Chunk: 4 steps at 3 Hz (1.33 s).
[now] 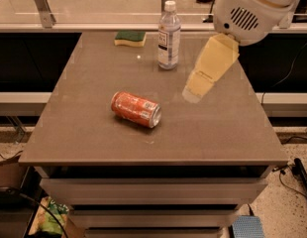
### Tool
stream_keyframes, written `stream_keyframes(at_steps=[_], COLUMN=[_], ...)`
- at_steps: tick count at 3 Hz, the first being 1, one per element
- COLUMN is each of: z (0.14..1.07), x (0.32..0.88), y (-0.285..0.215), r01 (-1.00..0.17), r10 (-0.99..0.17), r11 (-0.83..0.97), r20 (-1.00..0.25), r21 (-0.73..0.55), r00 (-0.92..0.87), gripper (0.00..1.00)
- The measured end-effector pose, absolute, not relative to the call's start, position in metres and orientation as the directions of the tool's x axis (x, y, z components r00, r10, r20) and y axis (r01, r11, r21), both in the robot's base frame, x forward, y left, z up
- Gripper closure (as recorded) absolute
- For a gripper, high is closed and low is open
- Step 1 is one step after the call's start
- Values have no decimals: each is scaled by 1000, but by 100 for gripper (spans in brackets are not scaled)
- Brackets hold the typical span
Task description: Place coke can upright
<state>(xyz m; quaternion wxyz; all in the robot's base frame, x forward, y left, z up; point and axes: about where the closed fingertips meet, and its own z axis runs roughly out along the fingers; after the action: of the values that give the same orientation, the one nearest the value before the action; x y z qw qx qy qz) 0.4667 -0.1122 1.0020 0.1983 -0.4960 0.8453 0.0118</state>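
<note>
Reaching step over the table [84, 133], with the gripper [193, 93] up in the air near the bottle [169, 38], no telling if spread or closed, and the coke can [136, 109] on its side mid-table, untouched; next, drop to it and grab.

Coke can [136, 109] lying mid table [94, 138]; water bottle [169, 36], sponge [130, 38] behind; end effector [194, 92] above table, right of can.

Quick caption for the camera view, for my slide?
Coke can lying on its side on the table; gripper hovers apart from it, near the upright bottle.
</note>
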Motion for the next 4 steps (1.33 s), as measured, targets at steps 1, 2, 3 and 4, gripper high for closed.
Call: stream_keyframes(at_steps=[1, 2, 3, 4], z=[991, 978, 962, 947], x=[472, 481, 499, 521], y=[-98, -89, -76, -63], r01=[-823, -809, -821, -847], r10=[-830, -828, -839, -860], r11=[536, 552, 536, 501], r20=[-295, -248, -227, -214], r21=[-189, -202, -196, -177], r00=[-473, -503, -494, -463], gripper=[0, 0, 0, 0])
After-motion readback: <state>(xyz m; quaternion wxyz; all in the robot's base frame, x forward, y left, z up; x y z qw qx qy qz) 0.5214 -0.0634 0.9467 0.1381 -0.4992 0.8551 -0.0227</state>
